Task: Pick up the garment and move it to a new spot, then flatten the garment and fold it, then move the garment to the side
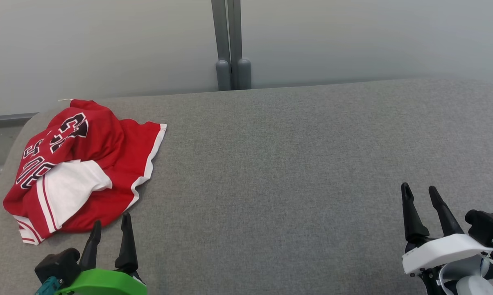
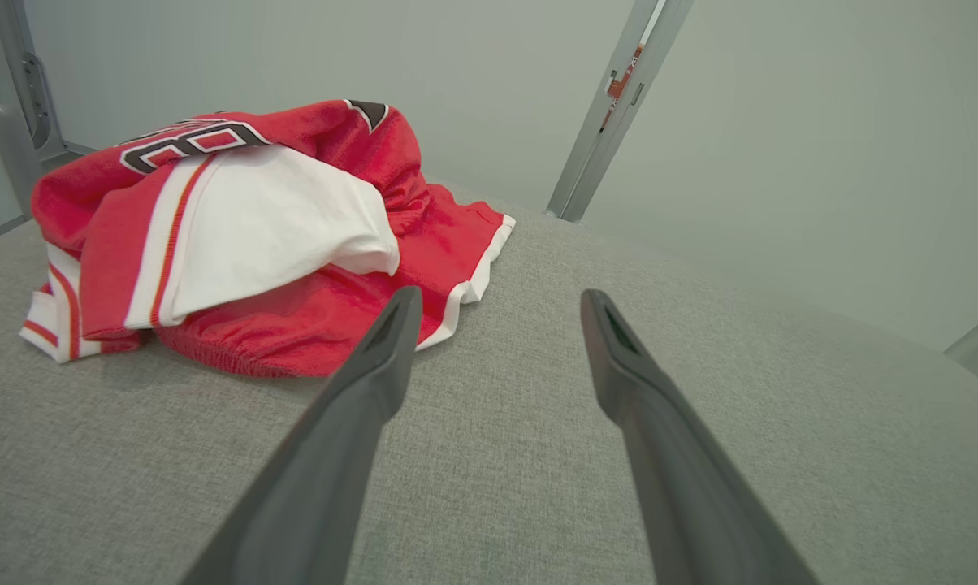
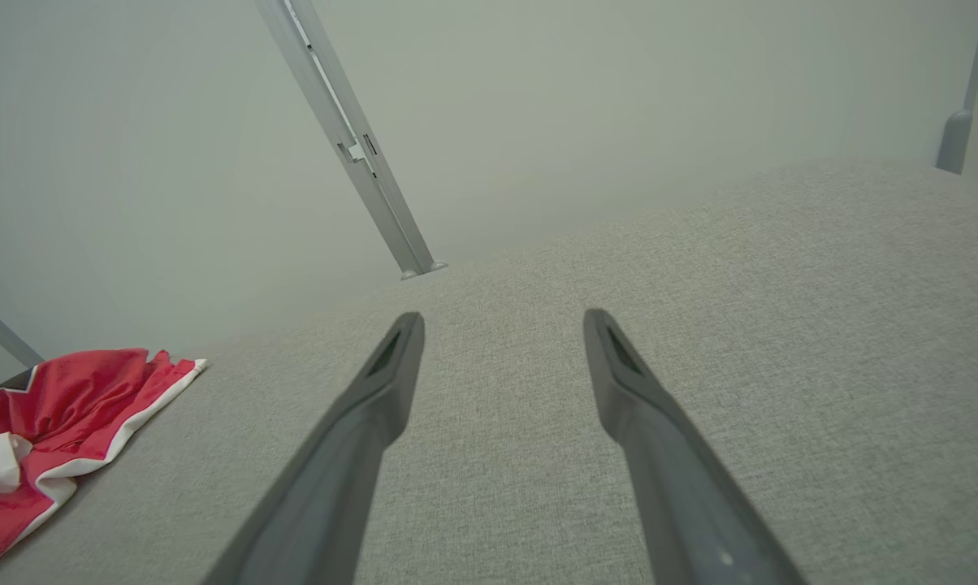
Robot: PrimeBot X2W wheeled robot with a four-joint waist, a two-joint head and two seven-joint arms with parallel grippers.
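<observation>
Red garment [image 1: 82, 164] with white trim and dark numerals, crumpled in a heap on the left part of the grey fabric bench [image 1: 291, 172], reaching toward its far edge, a white panel folded over on top. Left pincer [image 1: 111, 219] low at the near left, fingers spread apart and empty, tips just beside the heap's near hem. Right pincer [image 1: 418, 187] at the near right, likewise spread wide, holding nothing, well apart from the garment, over bare fabric.
</observation>
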